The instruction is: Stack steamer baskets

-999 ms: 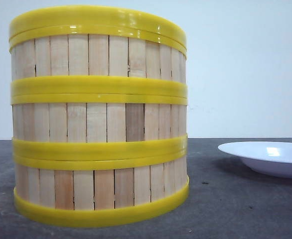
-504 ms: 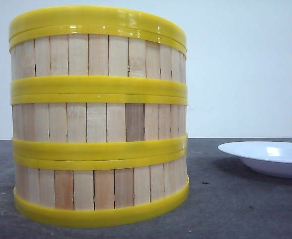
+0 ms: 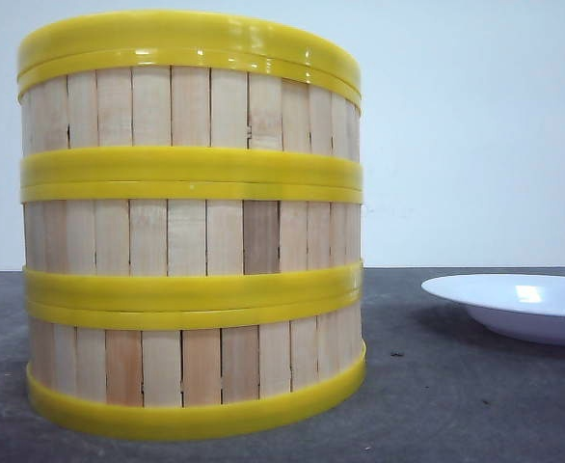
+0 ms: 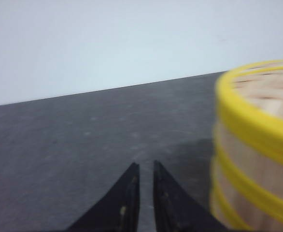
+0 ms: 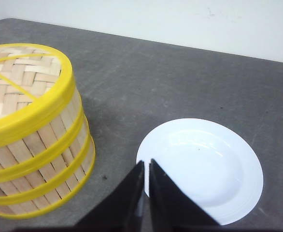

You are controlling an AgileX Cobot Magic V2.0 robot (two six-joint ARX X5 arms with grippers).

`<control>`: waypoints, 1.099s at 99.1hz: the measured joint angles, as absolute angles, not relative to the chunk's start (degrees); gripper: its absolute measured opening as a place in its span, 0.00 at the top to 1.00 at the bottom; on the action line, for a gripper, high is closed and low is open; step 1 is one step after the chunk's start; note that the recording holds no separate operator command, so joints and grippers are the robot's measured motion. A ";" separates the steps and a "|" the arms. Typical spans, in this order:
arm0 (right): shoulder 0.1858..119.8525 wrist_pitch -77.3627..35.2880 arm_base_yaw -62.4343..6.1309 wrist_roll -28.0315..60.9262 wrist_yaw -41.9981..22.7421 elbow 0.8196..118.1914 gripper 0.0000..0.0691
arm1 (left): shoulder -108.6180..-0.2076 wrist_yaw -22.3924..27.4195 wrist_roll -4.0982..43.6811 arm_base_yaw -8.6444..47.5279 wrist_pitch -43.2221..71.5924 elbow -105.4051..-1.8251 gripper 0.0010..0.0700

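Baskets: I see the steamer baskets [image 3: 192, 227] stacked three high.
Left gripper [image 4: 143, 169]: nearly pressed together, stack blurred just beside.
Right gripper [image 5: 147, 166]: closed, empty, over the plate [image 5: 214, 169] rim, stack apart.

Stacked steamer baskets [image 4: 257, 159] stand beside the left gripper's [image 4: 144, 169] nearly closed fingers [image 4: 130, 193].

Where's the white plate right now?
The white plate lies on the dark table at the front view's right edge, right of the stacked steamer baskets and apart from them.
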State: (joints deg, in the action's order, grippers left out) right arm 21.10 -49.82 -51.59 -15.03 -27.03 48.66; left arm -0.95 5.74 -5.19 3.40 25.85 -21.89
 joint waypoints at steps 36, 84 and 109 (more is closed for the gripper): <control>21.10 -49.82 -51.59 -15.03 -27.00 48.66 0.99 | -0.95 -0.38 -2.22 2.87 16.27 -9.04 0.98; 21.10 -49.82 -51.59 -15.03 -27.00 48.66 0.99 | -0.30 -4.69 -2.11 2.85 9.82 -1.89 0.98; 21.10 -49.82 -51.59 -15.00 -27.00 48.66 0.99 | -0.30 -4.71 -2.11 2.22 10.04 -1.89 0.98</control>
State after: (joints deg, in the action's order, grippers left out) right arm 21.10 -49.82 -51.59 -15.00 -27.00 48.66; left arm -0.30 -4.71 -2.11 2.22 10.04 -1.89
